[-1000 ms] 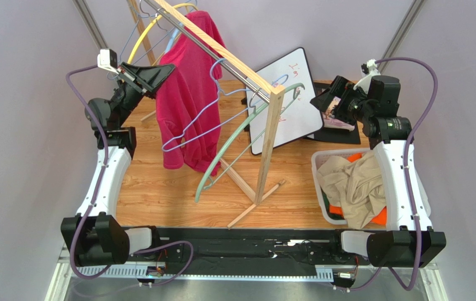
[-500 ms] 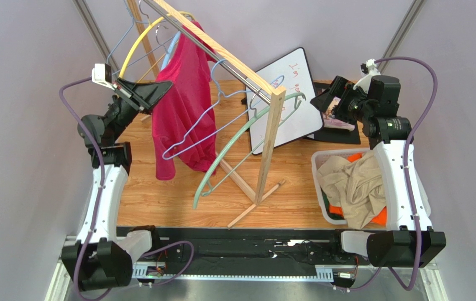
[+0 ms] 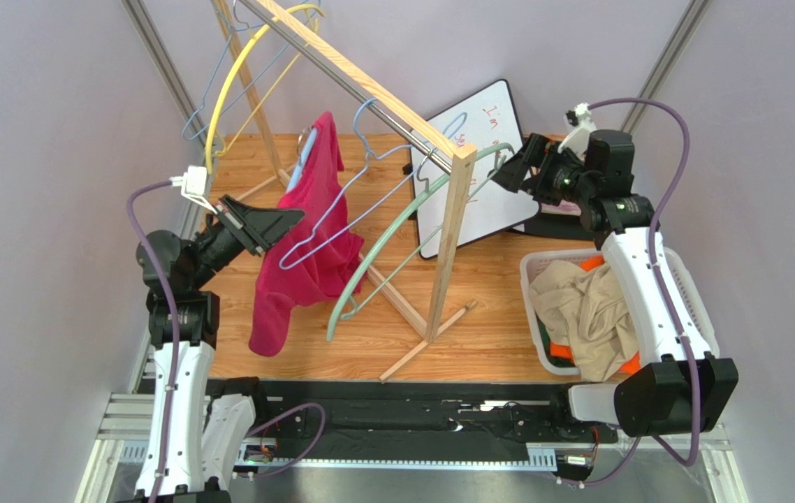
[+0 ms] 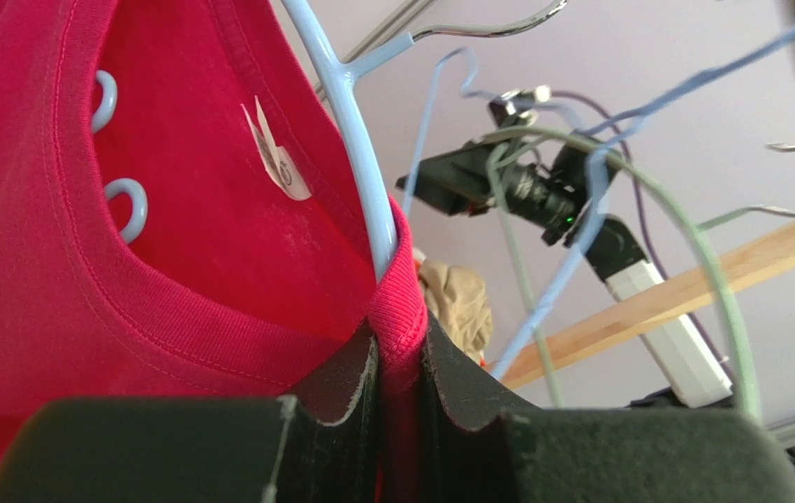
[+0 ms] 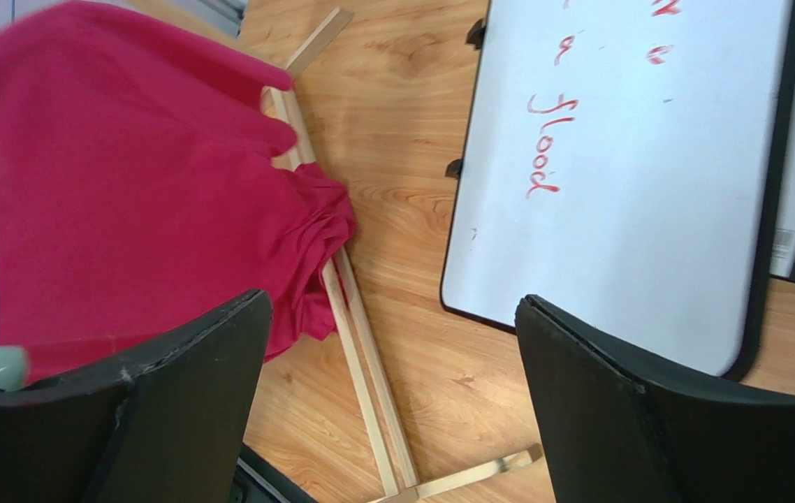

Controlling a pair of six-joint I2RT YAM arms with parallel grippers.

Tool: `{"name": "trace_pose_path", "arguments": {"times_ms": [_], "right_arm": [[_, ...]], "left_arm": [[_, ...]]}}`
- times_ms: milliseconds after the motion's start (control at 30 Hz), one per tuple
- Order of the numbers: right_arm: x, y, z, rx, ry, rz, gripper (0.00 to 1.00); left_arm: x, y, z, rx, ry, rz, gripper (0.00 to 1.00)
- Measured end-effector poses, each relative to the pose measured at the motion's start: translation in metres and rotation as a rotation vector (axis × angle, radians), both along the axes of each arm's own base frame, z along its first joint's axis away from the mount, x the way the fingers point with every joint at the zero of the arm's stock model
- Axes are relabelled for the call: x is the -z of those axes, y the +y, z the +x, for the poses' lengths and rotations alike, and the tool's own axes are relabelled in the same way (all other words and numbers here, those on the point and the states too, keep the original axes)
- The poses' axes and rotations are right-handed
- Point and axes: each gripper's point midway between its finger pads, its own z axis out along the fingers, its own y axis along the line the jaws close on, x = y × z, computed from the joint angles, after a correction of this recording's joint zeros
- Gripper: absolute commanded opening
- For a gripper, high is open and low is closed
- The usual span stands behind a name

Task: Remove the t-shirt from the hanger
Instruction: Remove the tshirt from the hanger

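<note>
The red t-shirt [image 3: 307,252] hangs left of the wooden rack, its lower part drooping toward the floor. My left gripper [image 3: 293,218] is shut on its ribbed collar [image 4: 404,314], pinched between the dark pads. A light blue hanger [image 4: 354,147] still runs through the neck opening, and its top pokes out above the shirt [image 3: 307,145]. I cannot tell whether its hook sits on the rail. My right gripper [image 3: 507,170] is open and empty at the rack's right end. In the right wrist view the t-shirt [image 5: 108,199] lies left of that gripper [image 5: 391,302].
The slanted wooden rack [image 3: 454,231] carries a green hanger [image 3: 386,246], a lavender hanger [image 3: 341,204] and a yellow hanger [image 3: 225,89]. A whiteboard [image 3: 496,147] leans behind it. A white basket [image 3: 531,275] of clothes stands by the right arm.
My left arm has drawn back and down toward the near side, dragging the t-shirt and its hanger away from the top of the rail. The right arm moved slightly toward the rack.
</note>
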Motion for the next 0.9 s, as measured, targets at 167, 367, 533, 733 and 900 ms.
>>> {"name": "trace_pose_path", "arguments": {"times_ms": [167, 367, 533, 733, 900], "right_arm": [[0.015, 0.026, 0.0, -0.078, -0.018, 0.024, 0.86], [0.026, 0.052, 0.0, -0.163, -0.082, 0.055, 0.8], [0.039, 0.074, -0.007, -0.24, -0.131, 0.099, 0.73], [0.056, 0.106, -0.025, -0.325, -0.192, 0.155, 0.7], [0.073, 0.127, -0.046, -0.377, -0.226, 0.212, 0.7]], "left_arm": [[0.072, -0.001, 0.014, 0.012, 0.195, 0.005, 0.0], [0.129, -0.038, 0.014, 0.155, 0.361, 0.059, 0.0], [0.156, -0.056, 0.002, 0.218, 0.409, 0.083, 0.0], [0.181, -0.075, 0.0, 0.252, 0.453, 0.059, 0.0], [0.192, -0.085, -0.004, 0.272, 0.495, 0.015, 0.0]]}}
